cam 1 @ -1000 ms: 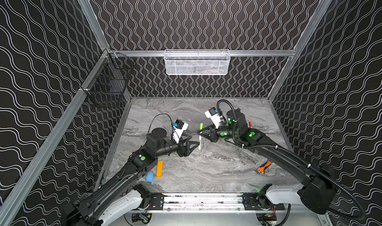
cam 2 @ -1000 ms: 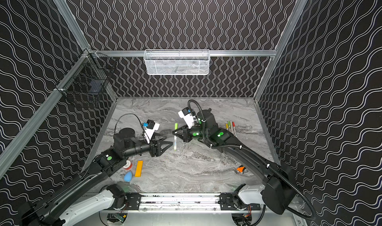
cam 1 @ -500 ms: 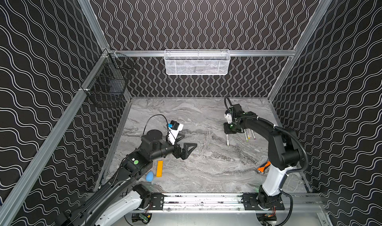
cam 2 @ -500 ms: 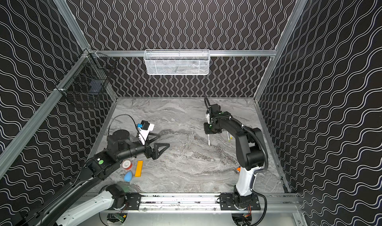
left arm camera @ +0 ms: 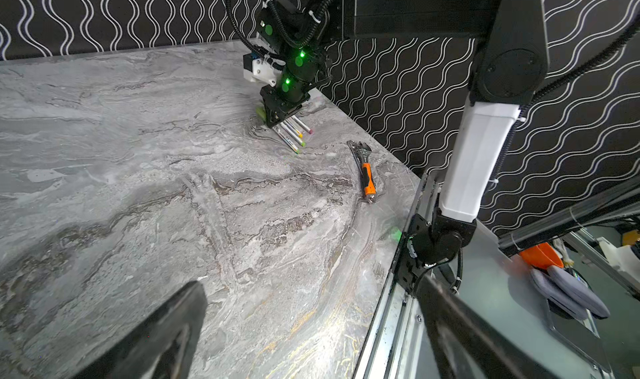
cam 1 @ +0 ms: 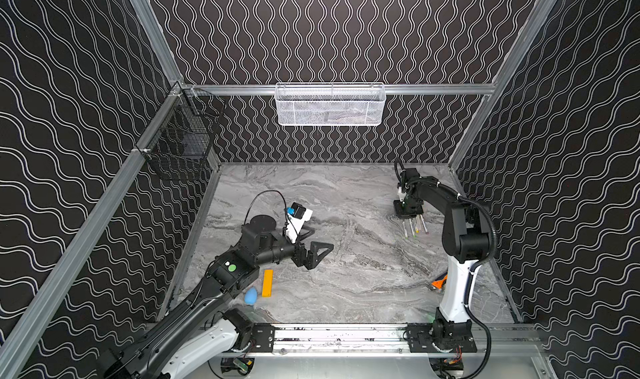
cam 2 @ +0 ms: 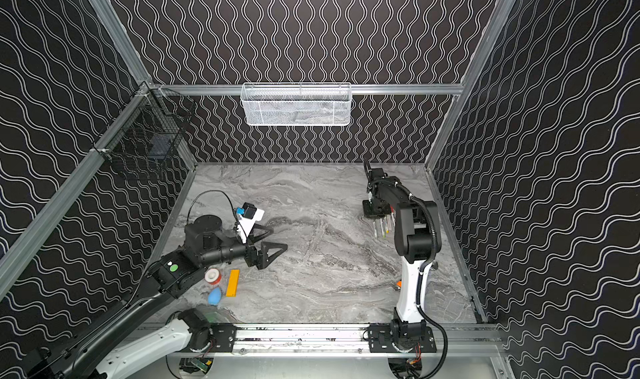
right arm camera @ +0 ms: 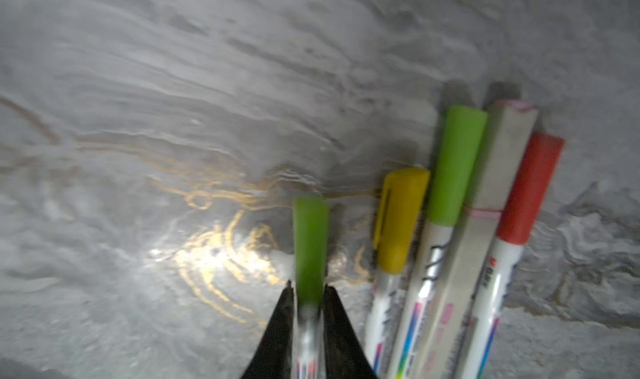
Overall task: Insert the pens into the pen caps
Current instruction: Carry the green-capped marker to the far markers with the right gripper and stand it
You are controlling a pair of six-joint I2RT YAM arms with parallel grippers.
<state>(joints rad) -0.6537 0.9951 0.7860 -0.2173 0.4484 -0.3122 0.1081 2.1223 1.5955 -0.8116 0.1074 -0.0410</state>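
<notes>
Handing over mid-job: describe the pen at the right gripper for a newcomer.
At the far right of the table, pens lie under the right gripper. It is the green-capped pen between the gripper's fingers, set apart from four bunched neighbours.

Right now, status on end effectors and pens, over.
Left end effector open, empty. Right end effector jaws flank green-capped pen, grip unclear. Four more pens lie alongside. Wrench apart, not obstructing.
</notes>
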